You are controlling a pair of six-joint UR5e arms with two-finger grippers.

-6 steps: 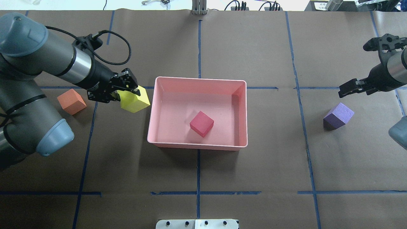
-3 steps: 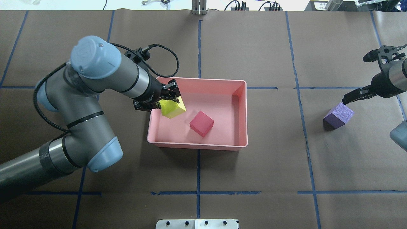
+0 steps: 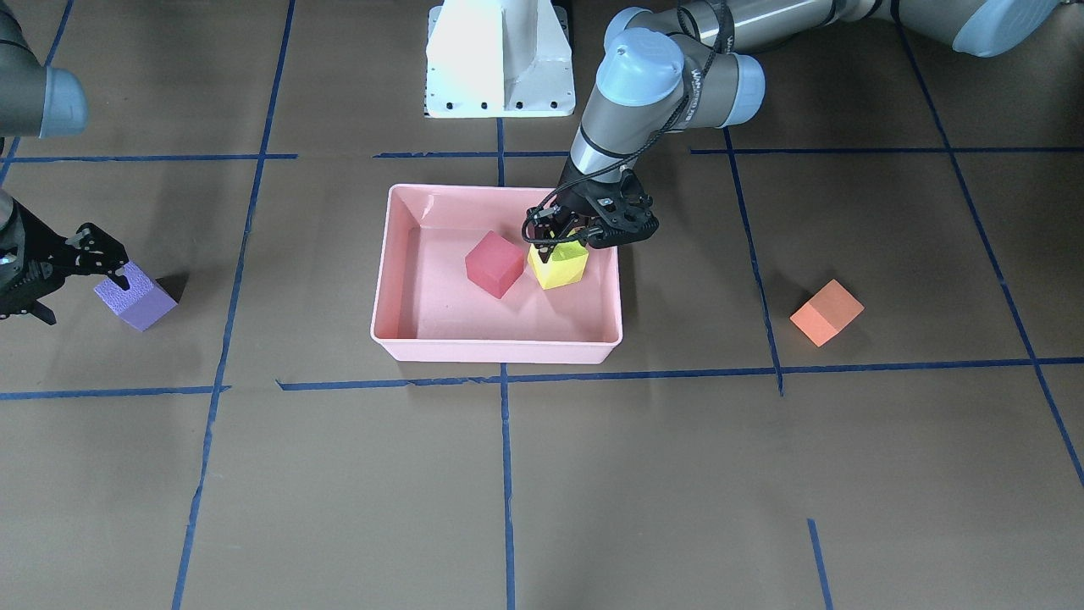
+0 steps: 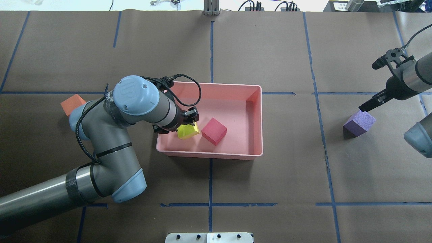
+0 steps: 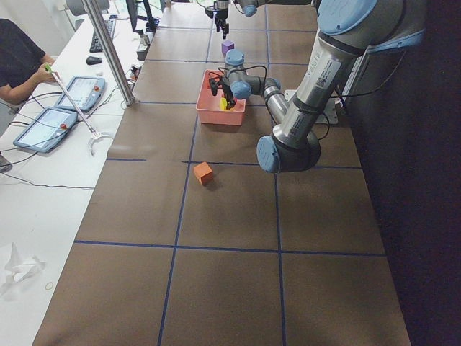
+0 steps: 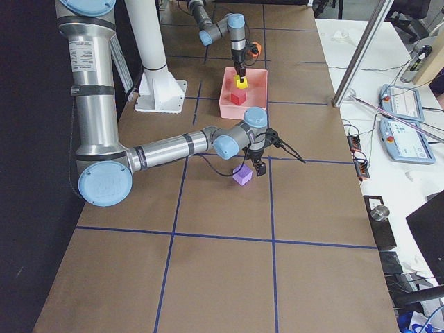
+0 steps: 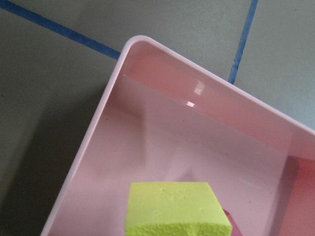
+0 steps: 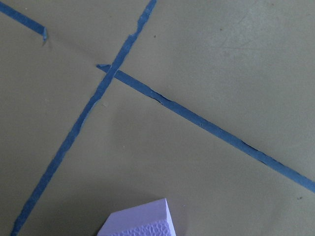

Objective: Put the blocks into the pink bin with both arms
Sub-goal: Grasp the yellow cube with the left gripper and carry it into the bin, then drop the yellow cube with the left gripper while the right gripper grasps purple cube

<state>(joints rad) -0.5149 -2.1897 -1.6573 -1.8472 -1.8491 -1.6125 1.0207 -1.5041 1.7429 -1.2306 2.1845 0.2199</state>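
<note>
My left gripper (image 4: pixel 187 125) is inside the pink bin (image 4: pixel 209 155), shut on the yellow-green block (image 4: pixel 188 132), which hangs low next to the red-pink block (image 4: pixel 214 131) on the bin floor. The front view shows the fingers (image 3: pixel 550 240) on the yellow-green block (image 3: pixel 559 264), and it fills the bottom of the left wrist view (image 7: pixel 177 209). My right gripper (image 3: pixel 80 292) is open, low at the far edge of the purple block (image 4: pixel 359 123). The orange block (image 3: pixel 826 312) lies on the table, left of the bin from my side, partly hidden by my left arm in the overhead view.
The white pedestal base (image 3: pixel 500 59) stands behind the bin. Blue tape lines cross the brown paper table cover. A white device (image 4: pixel 209 238) sits at the table's far edge. An operator (image 5: pixel 18 58) with tablets sits at a side bench.
My left arm carried the yellow-green block from left of the bin over its rim and lowered it beside the red-pink block. My right gripper came down closer to the purple block.
</note>
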